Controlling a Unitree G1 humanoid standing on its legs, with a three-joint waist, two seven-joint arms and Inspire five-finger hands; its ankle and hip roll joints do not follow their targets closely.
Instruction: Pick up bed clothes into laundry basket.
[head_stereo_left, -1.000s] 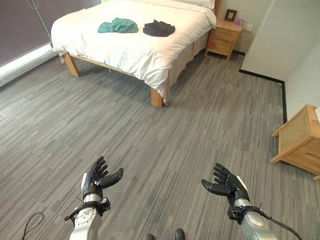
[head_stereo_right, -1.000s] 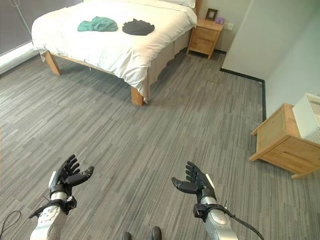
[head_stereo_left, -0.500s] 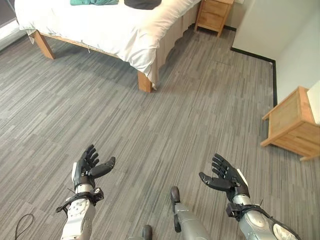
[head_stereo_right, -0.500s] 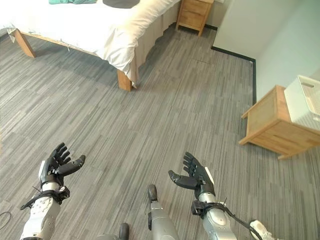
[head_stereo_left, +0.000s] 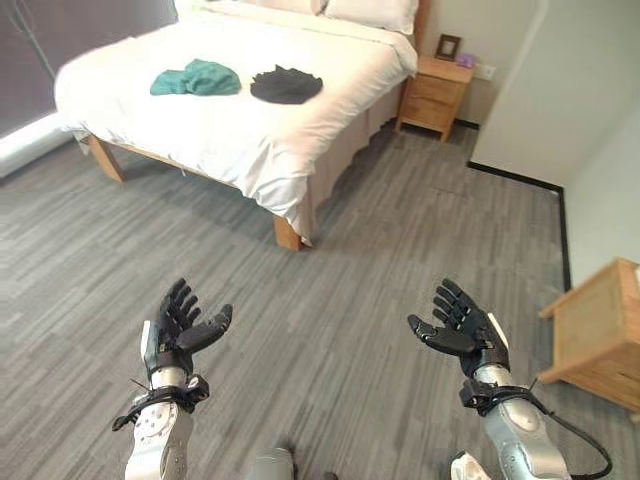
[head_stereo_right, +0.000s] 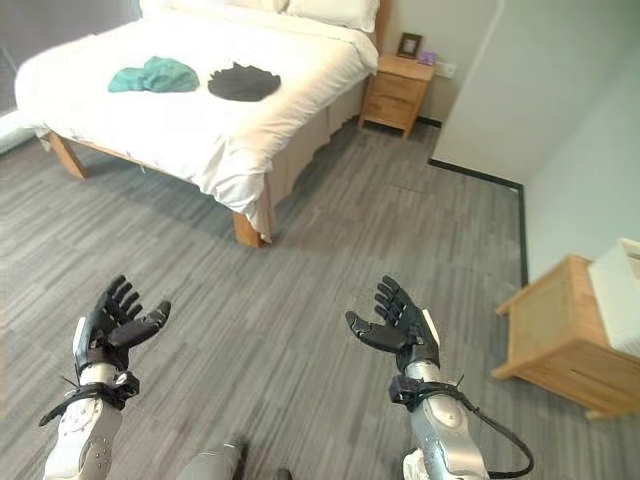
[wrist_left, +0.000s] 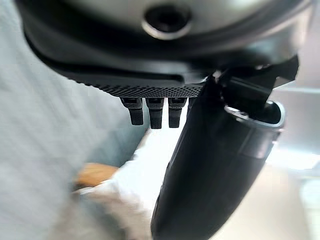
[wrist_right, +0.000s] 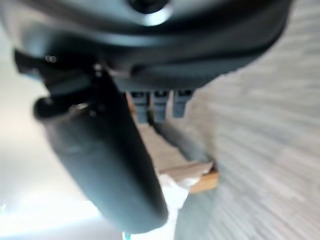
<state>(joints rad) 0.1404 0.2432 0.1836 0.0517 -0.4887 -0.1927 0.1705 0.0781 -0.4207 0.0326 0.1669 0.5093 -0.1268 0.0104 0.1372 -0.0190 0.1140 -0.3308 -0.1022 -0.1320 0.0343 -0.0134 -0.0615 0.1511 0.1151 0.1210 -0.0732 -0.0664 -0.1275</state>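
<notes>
Left eye view: green cloth (head_stereo_left: 196, 78) & black cloth (head_stereo_left: 286, 85) lie mid-bed (head_stereo_left: 150, 120), untouched. Left hand (head_stereo_left: 180, 330) & right hand (head_stereo_left: 462, 328) far off, fingers spread, empty. All pickup left.

Dark, near-black left hand (head_stereo_left: 180, 328) and right hand (head_stereo_left: 462, 328) — slim segmented fingers, thicker thumb set off to one side. White strip along the outer edge of each hand. Black collar at each wrist, then smooth silver-grey forearm casing, rounded and glossy. Seen close from the wrist cameras — finely dotted, textured black palm edge, squared fingertips (wrist_left: 156, 114) in a row, broad smooth thumb housing.
</notes>
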